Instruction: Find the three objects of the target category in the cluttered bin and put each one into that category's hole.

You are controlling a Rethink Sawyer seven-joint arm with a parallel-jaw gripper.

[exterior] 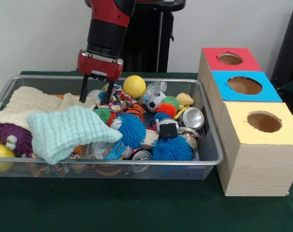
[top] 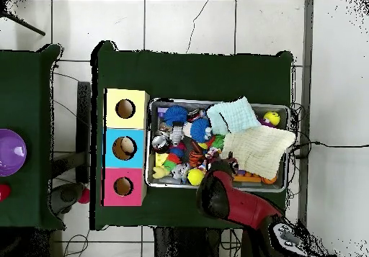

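The wire mesh bin point(exterior: 136, 163) is full of clutter; it also shows in the overhead view point(top: 155, 142). An orange black-striped plush tiger point(exterior: 134, 111) lies mid-bin among the balls. A pale yellow plush point(exterior: 185, 99) lies at the far right by a can. I can make out no third plush. My gripper point(exterior: 93, 90) is open and empty. It hangs over the bin's far side, just left of the yellow ball point(exterior: 134, 86) and above the cream cloth's edge. The red-faced hole point(exterior: 230, 59) is on the farthest box; it also shows in the overhead view point(top: 123, 186).
A mint knitted cloth point(exterior: 69, 130) and a cream cloth point(exterior: 30, 101) cover the bin's left half. Blue spiky balls point(exterior: 132, 129), cans point(exterior: 192, 117) and a soccer ball point(exterior: 156, 101) fill the rest; a purple googly-eyed ball sits at the left end. Blue-faced point(exterior: 244, 85) and yellow-faced point(exterior: 264, 121) holes sit nearer.
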